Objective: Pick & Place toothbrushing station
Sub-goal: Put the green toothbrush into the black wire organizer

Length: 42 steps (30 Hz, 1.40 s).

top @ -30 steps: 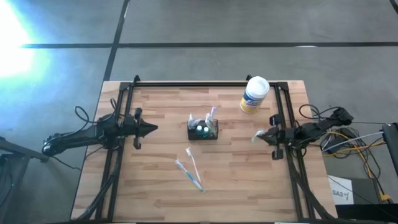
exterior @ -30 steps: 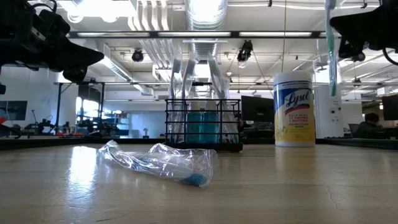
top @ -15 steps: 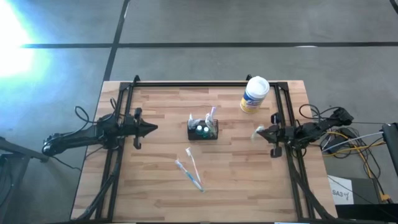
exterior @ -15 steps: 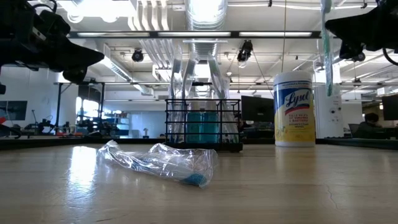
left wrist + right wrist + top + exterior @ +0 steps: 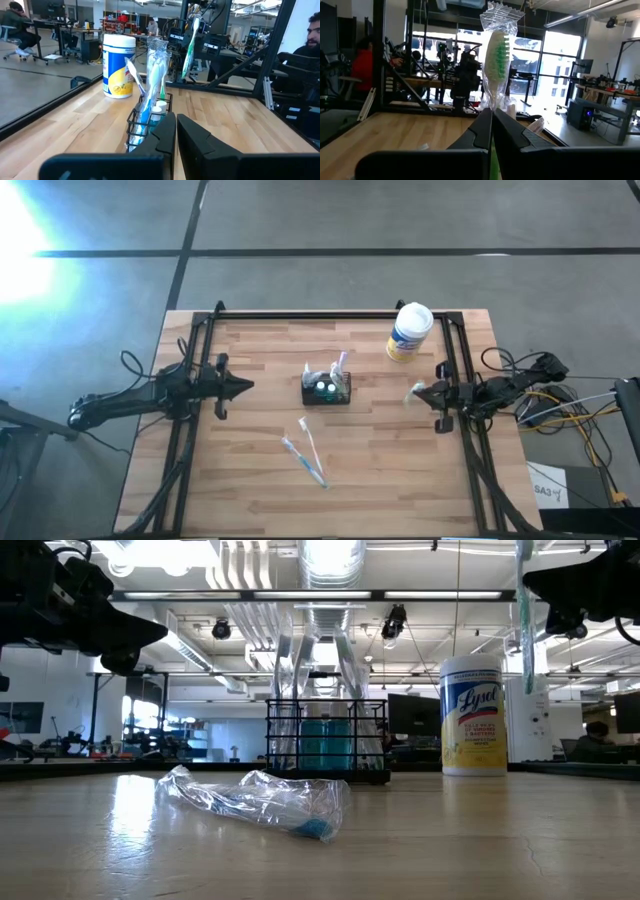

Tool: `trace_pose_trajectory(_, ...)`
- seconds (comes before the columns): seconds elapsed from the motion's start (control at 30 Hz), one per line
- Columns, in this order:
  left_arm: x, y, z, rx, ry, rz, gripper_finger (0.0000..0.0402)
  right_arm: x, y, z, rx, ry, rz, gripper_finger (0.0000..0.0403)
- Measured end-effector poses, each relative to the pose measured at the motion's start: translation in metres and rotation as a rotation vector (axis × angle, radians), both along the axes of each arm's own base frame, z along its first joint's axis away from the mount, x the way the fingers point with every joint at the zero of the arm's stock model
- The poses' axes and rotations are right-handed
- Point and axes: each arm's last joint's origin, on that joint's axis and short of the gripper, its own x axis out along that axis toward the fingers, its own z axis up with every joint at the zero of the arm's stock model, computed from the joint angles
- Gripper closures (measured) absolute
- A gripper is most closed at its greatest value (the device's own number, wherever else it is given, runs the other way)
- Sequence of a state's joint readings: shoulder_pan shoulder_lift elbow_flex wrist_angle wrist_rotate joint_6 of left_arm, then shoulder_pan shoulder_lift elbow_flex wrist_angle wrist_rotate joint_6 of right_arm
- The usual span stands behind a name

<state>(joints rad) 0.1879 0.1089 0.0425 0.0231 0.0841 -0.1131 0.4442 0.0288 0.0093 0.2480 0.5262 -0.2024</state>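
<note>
So the wooden table [image 5: 250,480] fills the lower middle of the high view, with the black wire-mesh toothbrushing station [image 5: 327,389] near its centre. It's holding a few wrapped toothbrushes plus two white-topped teal bottles; can't tell which compartment is which. The white-and-yellow Lysol tub [image 5: 409,332] stands in the upper right, well apart from the caddy. Two wrapped loose toothbrushes [image 5: 305,454] lie just below centre, nearest the low camera. The left gripper [image 5: 243,387] waits at mid-left, fingers pressed together on nothing. The right gripper [image 5: 420,395] at mid-right is clamped on a green wrapped toothbrush [image 5: 496,60] standing upright, its handle hidden between the fingers.
</note>
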Motion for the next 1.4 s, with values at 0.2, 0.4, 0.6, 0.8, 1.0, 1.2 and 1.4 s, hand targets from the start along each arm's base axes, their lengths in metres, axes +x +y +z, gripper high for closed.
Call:
trace_pose_trajectory(0.2,0.0,0.0,0.0,0.007,0.001,0.0,0.0381,0.0,0.0,0.0,0.0,-0.001,0.0,0.0394)
trace_pose_trajectory(0.4,0.0,0.0,0.0,0.007,0.001,0.0,0.0381,0.0,0.0,0.001,0.0,-0.009,-0.001,0.0394)
trace_pose_trajectory(0.6,0.0,0.0,0.001,0.009,-0.006,0.0,0.0381,-0.004,-0.002,0.016,0.062,-0.157,-0.005,0.0394)
trace_pose_trajectory(0.8,0.0,0.0,0.004,0.015,-0.039,0.001,0.0381,-0.001,0.0,0.021,0.068,-0.202,-0.007,0.0394)
trace_pose_trajectory(1.0,0.0,0.0,0.008,0.019,-0.083,0.005,0.0381,0.011,0.005,0.023,0.091,-0.175,0.011,0.0394)
trace_pose_trajectory(1.2,0.0,0.001,0.008,0.02,-0.083,0.018,0.0381,0.029,0.014,0.045,0.06,-0.144,0.005,0.0394)
trace_pose_trajectory(1.4,0.0,0.001,0.008,0.019,-0.08,0.018,0.0381,0.061,0.017,0.065,0.021,-0.095,-0.066,0.0394)
